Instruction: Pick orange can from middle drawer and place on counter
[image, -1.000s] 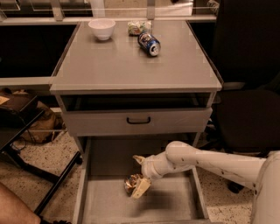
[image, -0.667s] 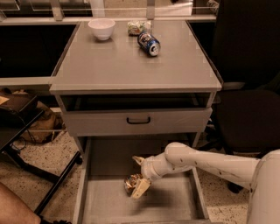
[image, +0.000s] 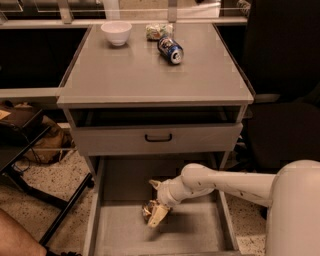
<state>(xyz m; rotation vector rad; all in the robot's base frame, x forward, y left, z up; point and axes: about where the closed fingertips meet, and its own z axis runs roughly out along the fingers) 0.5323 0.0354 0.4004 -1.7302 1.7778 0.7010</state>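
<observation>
The orange can (image: 148, 208) lies on its side on the floor of the open middle drawer (image: 200, 235), left of centre. My gripper (image: 152, 203) is down inside the drawer at the can. Its fingers are spread apart: one pale finger (image: 159, 215) rests against the can's right side, and the other points up and left above the can. The can is on the drawer floor, not lifted. The counter (image: 140, 70) is the broad grey cabinet top above.
On the counter stand a white bowl (image: 116, 32), a pale green-white packet (image: 159, 31) and a blue can (image: 170, 49) on its side. A shut grey drawer front with a black handle (image: 158, 137) overhangs the open drawer. A black stand leg (image: 65, 212) is at left.
</observation>
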